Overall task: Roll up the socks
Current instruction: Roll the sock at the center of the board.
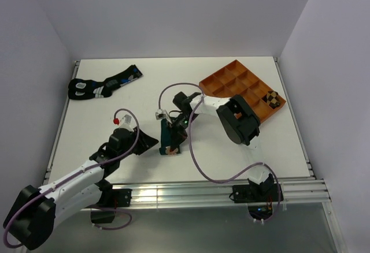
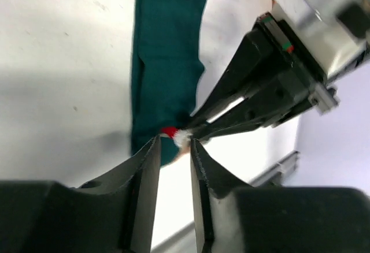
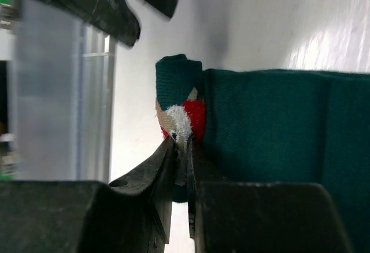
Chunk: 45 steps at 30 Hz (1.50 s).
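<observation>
Top view: a soft teal sock [image 1: 167,139] lies mid-worktop toward the near edge. A rolled checkered sock [image 1: 272,98] sits in a gridded orange tray [image 1: 228,77] by the right edge.

Left wrist: the left tool [image 2: 174,143] stands apart at the teal sock's fuzzy red-and-white patch.

Right wrist: the right tool [image 3: 184,149] is clamped on that folded end.

Bright, even light from above washes the white table [image 1: 277,143]; shadows fall soft and short. Glare streaks its surface in the right wrist view, where the near fingers [image 3: 153,178] blur.
</observation>
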Available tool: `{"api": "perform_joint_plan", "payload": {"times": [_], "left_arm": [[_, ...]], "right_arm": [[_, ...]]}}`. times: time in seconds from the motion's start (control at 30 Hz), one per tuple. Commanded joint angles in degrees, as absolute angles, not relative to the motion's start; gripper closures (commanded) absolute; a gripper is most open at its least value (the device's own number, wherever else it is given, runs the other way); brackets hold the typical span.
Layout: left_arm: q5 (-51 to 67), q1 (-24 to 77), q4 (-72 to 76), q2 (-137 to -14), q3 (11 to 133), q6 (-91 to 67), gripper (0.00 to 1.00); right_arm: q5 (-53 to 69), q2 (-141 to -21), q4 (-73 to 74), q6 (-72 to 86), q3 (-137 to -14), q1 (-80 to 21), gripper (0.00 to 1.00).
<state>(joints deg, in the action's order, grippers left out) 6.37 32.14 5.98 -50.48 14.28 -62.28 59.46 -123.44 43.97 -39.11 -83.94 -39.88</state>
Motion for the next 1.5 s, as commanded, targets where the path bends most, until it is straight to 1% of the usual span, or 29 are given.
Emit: {"api": "perform_joint_plan", "payload": {"times": [0.0, 0.07, 0.2, 0.23, 0.4, 0.43, 0.47, 0.6, 0.8, 1.03, 1.17, 1.3, 1.47], "left_arm": [[-2.00, 34.27, 13.77, -50.53, 11.96, -56.27, 0.65], [-3.43, 35.76, 18.26, -52.11, 11.08, -53.20, 0.65], [-4.93, 38.49, 28.89, -55.36, 8.71, -48.53, 0.63], [-4.66, 38.67, 33.53, -56.68, 8.09, -47.73, 0.62], [-0.53, 39.46, 45.25, -62.30, 6.77, -41.76, 0.57], [-0.53, 39.46, 46.57, -64.92, 7.03, -40.88, 0.57], [2.08, 39.64, 48.67, -66.34, 7.64, -39.83, 0.57], [7.36, 39.55, 55.00, -72.49, 8.26, -38.67, 0.56], [12.65, 39.55, 60.81, -76.64, 8.26, -37.88, 0.56], [14.94, 39.55, 58.18, -77.78, 10.19, -34.98, 0.55], [16.87, 39.46, 59.31, -80.94, 11.34, -34.72, 0.56], [16.09, 39.55, 61.16, -84.37, 11.25, -34.89, 0.56], [14.94, 39.55, 62.23, -85.78, 10.63, -34.89, 0.55]], "right_arm": [[69.95, -126.47, 56.60, -44.12, -87.36, -37.53, 1.00], [71.79, -127.61, 58.08, -44.64, -87.98, -36.57, 1.00], [72.78, -128.32, 54.76, -39.12, -86.66, -35.25, 1.00], [72.60, -128.41, 54.49, -39.02, -86.57, -35.24, 1.00], [72.95, -129.37, 53.61, -35.86, -86.57, -34.37, 1.00], [72.60, -129.64, 54.48, -36.03, -86.83, -34.19, 1.00], [72.25, -129.81, 54.32, -36.04, -87.01, -34.10, 1.00], [70.23, -129.11, 50.11, -30.60, -85.35, -33.75, 1.00], [67.94, -127.71, 45.09, -25.50, -83.15, -33.40, 1.00], [67.59, -128.15, 44.66, -24.70, -83.06, -33.05, 1.00], [67.68, -127.27, 43.33, -22.77, -82.44, -33.05, 1.00], [67.85, -127.18, 44.03, -23.20, -82.44, -32.78, 1.00], [68.03, -127.70, 45.17, -24.25, -82.09, -32.08, 1.00]]}}
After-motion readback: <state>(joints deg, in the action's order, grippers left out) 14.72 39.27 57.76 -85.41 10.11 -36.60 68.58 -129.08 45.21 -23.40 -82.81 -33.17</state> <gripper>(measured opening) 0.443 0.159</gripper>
